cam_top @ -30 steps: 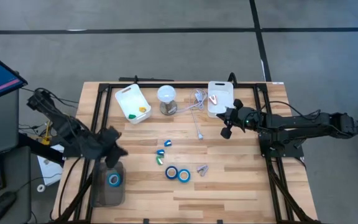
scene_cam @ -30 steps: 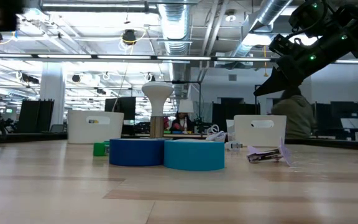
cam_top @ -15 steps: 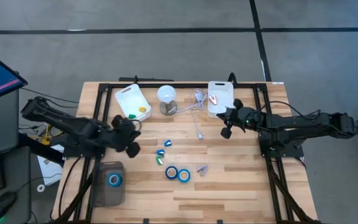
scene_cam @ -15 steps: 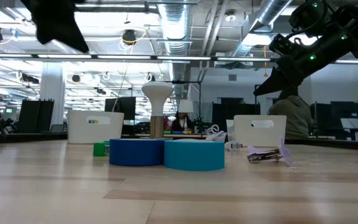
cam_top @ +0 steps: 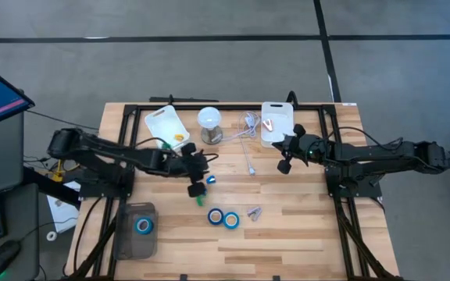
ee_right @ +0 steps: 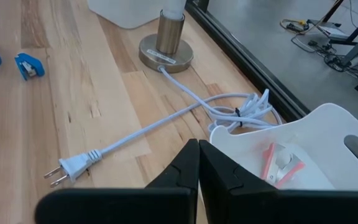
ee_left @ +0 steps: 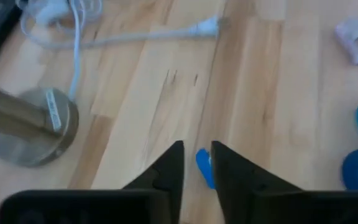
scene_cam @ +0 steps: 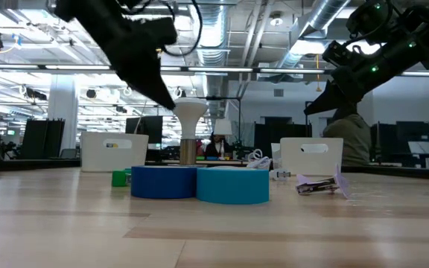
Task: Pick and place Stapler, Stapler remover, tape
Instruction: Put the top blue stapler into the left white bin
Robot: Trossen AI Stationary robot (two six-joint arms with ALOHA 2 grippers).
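Two small blue staplers (cam_top: 209, 178) (cam_top: 201, 190) and a green one (cam_top: 200, 200) lie at mid-table. My left gripper (ee_left: 196, 149) hangs above them, narrowly open, pointing slantwise down; one blue stapler (ee_left: 202, 168) shows through its gap on the table below. Two blue tape rolls (cam_top: 216, 216) (cam_top: 231, 220) lie flat side by side nearer the front, with the stapler remover (cam_top: 254, 211) on their right. A third tape roll (cam_top: 143, 225) lies in a dark tray (cam_top: 127, 246). My right gripper (ee_right: 197, 146) is shut, held in the air by the white bin (cam_top: 276, 122).
A lamp (cam_top: 210, 125) stands at the back, its white cable (cam_top: 248, 148) and plug trailing across the wood. A white bin (cam_top: 166, 129) with small yellow and green things stands back left. The right-hand white bin holds a red thing. Bare wood lies along the front edge.
My left gripper has swung from above the dark tray toward the table's right, to above the small staplers at mid-table. It has come down and rolled about its own line on the way. The tape roll has stayed in the tray.
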